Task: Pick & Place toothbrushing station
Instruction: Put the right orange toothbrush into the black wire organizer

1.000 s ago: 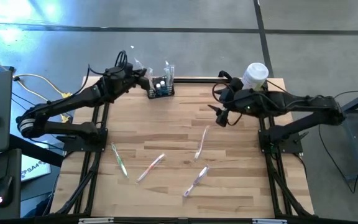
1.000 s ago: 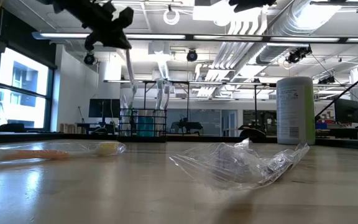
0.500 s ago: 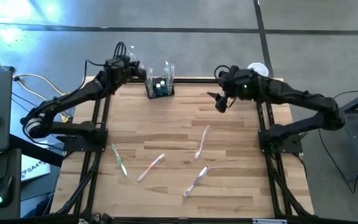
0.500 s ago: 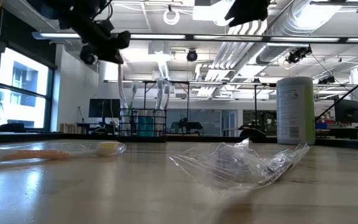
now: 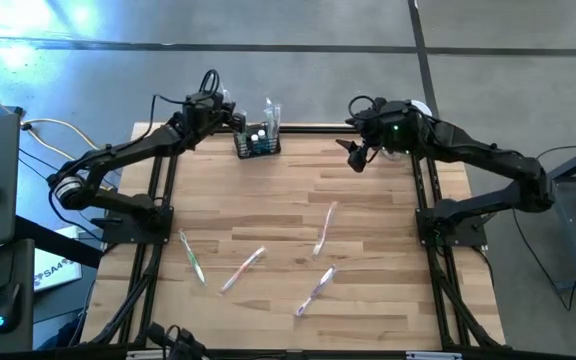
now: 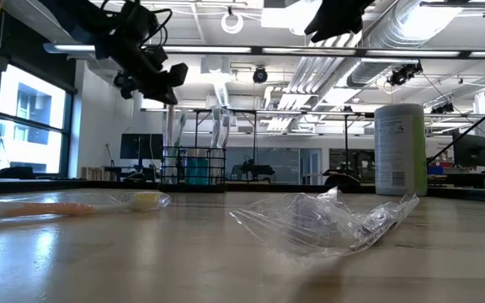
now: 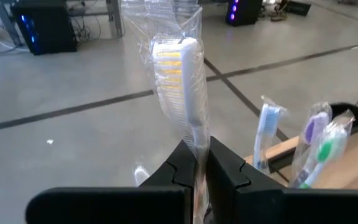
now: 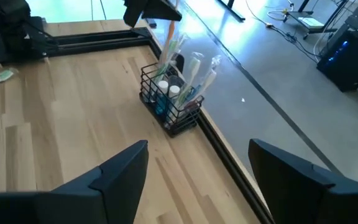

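While my left gripper (image 7: 196, 171) hangs in the air above the far edge of the table (image 5: 298, 200), its fingers are pinched together on a wrapped toothbrush (image 7: 180, 81) with a white head and yellow bristles, which stands upright out of the jaws inside its clear plastic sleeve. Just beside that gripper, on the side toward my other arm, sits the toothbrushing station (image 5: 258, 143), a small black wire rack standing upright at the table's far edge. Several wrapped toothbrushes already stand in it: from my left wrist I see a blue one (image 7: 267, 134), a purple one (image 7: 316, 127) and a green one (image 7: 328, 149) leaning just past my fingers.

My right gripper (image 5: 355, 156) hovers above the table well apart from the rack, near the far right corner, with its fingers (image 8: 120, 171) spread wide and nothing between them. The rack lies ahead of it across bare wood.

Closer to the front, well away from both grippers, four more wrapped toothbrushes lie flat on the table: one (image 5: 192, 257) nearest my left arm's base, one (image 5: 243, 268) beside it, one (image 5: 324, 228) toward the middle, and one (image 5: 315, 290) nearest the front edge.
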Available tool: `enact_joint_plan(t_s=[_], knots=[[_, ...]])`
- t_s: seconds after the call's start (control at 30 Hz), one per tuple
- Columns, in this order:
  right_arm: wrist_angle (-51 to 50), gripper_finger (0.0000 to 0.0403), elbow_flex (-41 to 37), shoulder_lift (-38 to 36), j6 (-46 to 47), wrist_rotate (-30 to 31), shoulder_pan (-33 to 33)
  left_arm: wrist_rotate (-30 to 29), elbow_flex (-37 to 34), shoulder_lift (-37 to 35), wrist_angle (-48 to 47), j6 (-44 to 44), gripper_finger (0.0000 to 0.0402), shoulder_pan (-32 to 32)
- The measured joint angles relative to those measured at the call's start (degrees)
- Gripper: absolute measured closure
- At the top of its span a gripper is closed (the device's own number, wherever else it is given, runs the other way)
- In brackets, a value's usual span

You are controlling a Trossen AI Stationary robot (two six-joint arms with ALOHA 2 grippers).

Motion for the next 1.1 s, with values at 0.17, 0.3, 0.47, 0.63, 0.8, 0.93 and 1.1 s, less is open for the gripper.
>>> enact_joint_plan(t_s=[0.17, 0.3, 0.47, 0.63, 0.8, 0.93, 1.1], knots=[[0.9, 0.0132, -1.5, 0.0, 0.3, -1.3, 0.0, -0.3, 0.0, 1.1, 0.0, 1.6, 0.0390, 0.0], [1.3, 0.0132, -2.1, 0.0, 0.5, -1.7, -0.2, -0.3, 0.0, 2.1, -1.0, 1.2, 0.0390, 0.0], [1.0, 0.0132, -2.1, 0.0, 0.7, -2.3, -0.3, -0.3, 0.0, 2.5, -3.0, 1.0, 0.0390, -0.2], [0.8, 0.0132, -2.1, 0.0, 0.6, -2.5, -0.3, 0.7, 0.0, 2.5, -3.6, -0.2, 0.0390, -0.1], [1.5, 0.0132, -2.1, 0.0, 0.6, -2.5, -0.3, 1.6, 0.0, 3.0, -4.9, -0.5, 0.0390, -0.2], [2.3, 0.0132, -2.1, 0.0, 0.6, -2.5, -0.3, 3.4, 0.1, 4.8, -5.7, -3.1, 0.0390, -0.1], [2.5, 0.0132, -2.1, 0.0, 0.7, -2.5, -0.3, 3.9, 0.1, 7.3, -5.3, -3.4, 0.0390, -0.1]])
